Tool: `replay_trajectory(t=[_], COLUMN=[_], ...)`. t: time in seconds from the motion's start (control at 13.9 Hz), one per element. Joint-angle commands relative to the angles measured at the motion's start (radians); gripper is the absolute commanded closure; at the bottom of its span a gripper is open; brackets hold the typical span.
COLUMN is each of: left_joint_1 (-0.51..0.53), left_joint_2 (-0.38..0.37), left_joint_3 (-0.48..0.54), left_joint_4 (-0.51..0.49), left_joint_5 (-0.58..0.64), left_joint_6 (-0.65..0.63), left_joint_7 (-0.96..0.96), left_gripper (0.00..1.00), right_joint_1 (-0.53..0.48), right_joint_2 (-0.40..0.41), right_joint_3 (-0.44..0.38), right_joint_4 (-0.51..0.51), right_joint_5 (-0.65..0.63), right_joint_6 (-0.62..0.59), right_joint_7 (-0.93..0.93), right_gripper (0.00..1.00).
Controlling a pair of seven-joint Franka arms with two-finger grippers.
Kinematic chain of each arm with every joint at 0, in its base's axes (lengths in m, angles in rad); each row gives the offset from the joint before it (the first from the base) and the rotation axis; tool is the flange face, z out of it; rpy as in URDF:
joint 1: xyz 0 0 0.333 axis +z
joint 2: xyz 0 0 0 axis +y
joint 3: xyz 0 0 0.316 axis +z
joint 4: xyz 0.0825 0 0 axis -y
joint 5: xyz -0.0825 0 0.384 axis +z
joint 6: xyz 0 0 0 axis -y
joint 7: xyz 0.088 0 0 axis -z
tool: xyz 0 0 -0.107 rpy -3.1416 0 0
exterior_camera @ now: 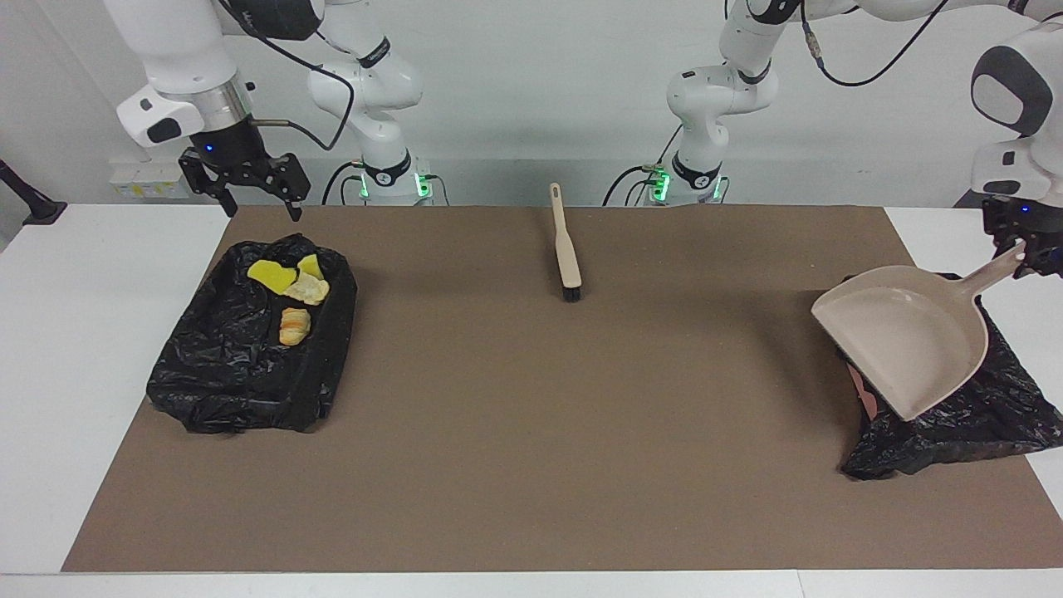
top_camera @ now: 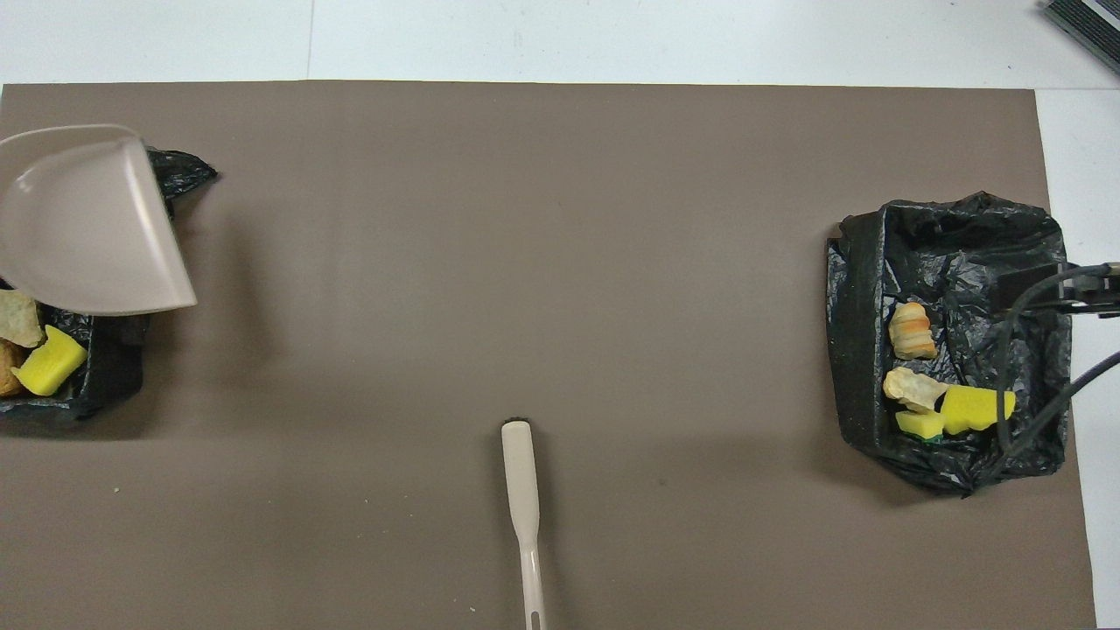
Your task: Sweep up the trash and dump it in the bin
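Brown matting (exterior_camera: 515, 432) covers the table, and we place everything from the beige brush (exterior_camera: 566, 249) lying on it close to the robots. Toward the right arm's end from the brush, a black-lined bin (exterior_camera: 208, 374) holds four lumps of trash (exterior_camera: 292, 286), with our right gripper (exterior_camera: 256, 189) raised over its near edge, fingers spread and empty. Toward the left arm's end, our left gripper (exterior_camera: 1023, 253) clasps the handle of the dustpan (exterior_camera: 905, 336), tilted over the other bin (top_camera: 105, 385), where three more lumps (top_camera: 48, 360) lie.
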Motion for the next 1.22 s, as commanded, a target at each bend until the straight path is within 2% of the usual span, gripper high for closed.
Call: replay_trajectory(t=[0.0, 0.14, 0.5, 0.72, 0.86, 1.15], left_joint_1=[-0.003, -0.005, -0.006, -0.046, -0.097, -0.206], left_joint_2=[-0.066, -0.057, -0.042, 0.053, 0.107, 0.187], left_joint_3=[-0.105, -0.181, -0.404, -0.513, -0.532, -0.546], left_joint_4=[-0.132, -0.16, -0.261, -0.26, -0.257, -0.258], left_joint_5=[-0.06, -0.119, -0.148, -0.145, -0.128, -0.071], left_joint_6=[0.024, 0.053, 0.203, 0.292, 0.337, 0.429], left_joint_7=[-0.345, -0.58, -1.138, -1.57, -1.754, -1.956], left_gripper=[1.0, 1.0, 1.0, 1.0, 1.0, 1.0], right_joint_1=[-0.022, -0.02, -0.011, -0.013, -0.013, -0.011], right_joint_2=[0.019, 0.009, 0.007, 0.004, 0.001, -0.004], right_joint_3=[0.01, 0.01, 0.005, 0.005, 0.005, 0.005], right_joint_4=[0.021, 0.002, -0.001, -0.004, -0.009, -0.016], right_joint_5=[0.026, 0.026, 0.028, 0.028, 0.028, 0.028], right_joint_6=[0.005, 0.004, 0.008, 0.007, 0.007, 0.007], right_joint_7=[-0.035, -0.035, -0.03, -0.035, -0.036, -0.036], right_gripper=[0.0, 0.0, 0.0, 0.0, 0.0, 0.0])
